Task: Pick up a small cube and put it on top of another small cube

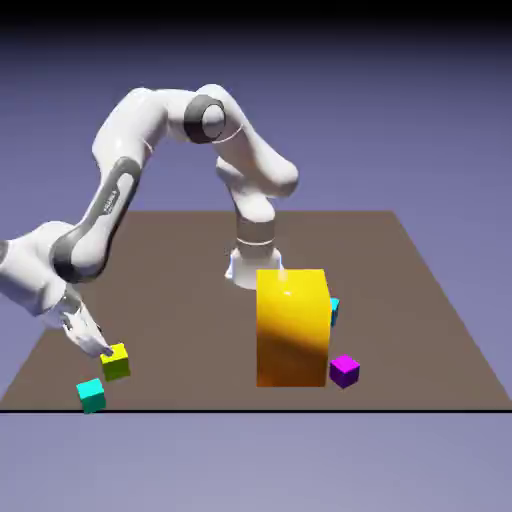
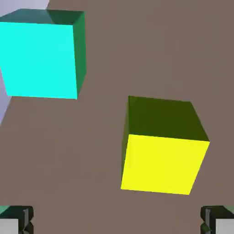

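At the exterior view's far left we see our gripper [image 1: 92,340], white and smooth, tilted down toward the lime cube [image 1: 116,362] from the rounded, glossy arm [image 1: 120,180]. In the hand view its two small fingertips stand wide apart at the bottom corners, so we have it open, with nothing gripped. A cyan cube [image 1: 91,396], flat-faced and sharp-edged, sits near the table's front edge, just beside the lime cube and apart from it. The lime cube rests on the brown, matte tabletop [image 1: 200,350]; the hand view shows its bright yellow face and a dark olive one, both plain.

Right of the middle, in the exterior view, we have the tall yellow-orange block [image 1: 292,330], glossy, with a flat front and a curved right side. Behind it a second cyan cube [image 1: 334,311] peeks out, partly hidden. Farthest right of our cubes is the purple cube [image 1: 344,371], plain and crisp-edged, on the tabletop near the block's lower right side, well apart from the lime cube.
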Controlling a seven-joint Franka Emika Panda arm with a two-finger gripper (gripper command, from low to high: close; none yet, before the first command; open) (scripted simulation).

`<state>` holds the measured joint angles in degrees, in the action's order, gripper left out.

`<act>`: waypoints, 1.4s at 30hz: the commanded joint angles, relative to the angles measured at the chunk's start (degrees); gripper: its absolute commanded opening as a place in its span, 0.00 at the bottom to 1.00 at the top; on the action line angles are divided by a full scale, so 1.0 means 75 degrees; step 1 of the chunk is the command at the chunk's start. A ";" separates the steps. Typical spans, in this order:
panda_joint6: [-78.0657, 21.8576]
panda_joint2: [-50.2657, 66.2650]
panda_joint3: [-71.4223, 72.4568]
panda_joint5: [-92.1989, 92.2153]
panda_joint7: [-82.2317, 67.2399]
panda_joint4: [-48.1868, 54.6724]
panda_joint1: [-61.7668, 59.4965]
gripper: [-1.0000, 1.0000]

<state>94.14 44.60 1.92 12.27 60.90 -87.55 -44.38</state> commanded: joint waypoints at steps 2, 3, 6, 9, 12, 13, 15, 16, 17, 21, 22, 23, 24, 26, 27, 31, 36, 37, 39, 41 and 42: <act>-0.0148 0.0143 0.0004 0.0023 0.0034 0.0136 -0.0083 0.50; 0.0184 0.0198 0.0017 0.0050 -0.0004 -0.0140 -0.0050 0.50; 0.1038 0.0339 0.0051 0.0120 -0.0104 -0.0852 0.0035 0.50; 0.0707 0.0284 0.0038 0.0093 -0.0065 -0.0576 0.0002 0.00; -0.0040 0.0121 -0.0046 0.0094 0.0019 0.0127 0.0035 0.00; 0.0213 0.0069 -0.0163 0.0262 -0.0018 0.0105 0.0311 0.00; 0.0720 -0.0034 -0.0397 0.0597 -0.0090 0.0062 0.0865 0.00; 0.0973 -0.0086 -0.0514 0.0764 -0.0127 0.0040 0.1142 0.00; 0.1226 -0.0138 -0.0631 0.0932 -0.0163 0.0019 0.1419 0.00; 0.2239 -0.0345 -0.1098 0.1602 -0.0308 -0.0068 0.2526 0.00; 0.2493 -0.0397 -0.1215 0.1770 -0.0345 -0.0089 0.2803 0.00; 0.2746 -0.0449 -0.1332 0.1937 -0.0381 -0.0111 0.3080 0.00; 0.2922 -0.0573 -0.1292 0.1960 -0.0452 -0.0265 0.3357 0.00; 0.3144 -0.0941 -0.0951 0.1764 -0.0655 -0.0793 0.3911 0.00; 0.3255 -0.1126 -0.0780 0.1666 -0.0756 -0.1057 0.4187 0.00; 0.3699 -0.1863 -0.0096 0.1274 -0.1160 -0.2113 0.5295 0.00; 0.4253 -0.2785 0.0758 0.0784 -0.1666 -0.3434 0.6679 0.00; 0.4364 -0.2970 0.0929 0.0686 -0.1767 -0.3698 0.6956 0.00; 0.4587 -0.3339 0.1271 0.0490 -0.1969 -0.4226 0.7510 0.00; 0.4370 -0.3586 0.1771 0.0038 -0.2091 -0.4666 0.7554 0.00; 0.4186 -0.3688 0.2048 -0.0232 -0.2138 -0.4870 0.7487 0.00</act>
<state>125.54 16.94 17.28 10.74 44.75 -124.08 11.77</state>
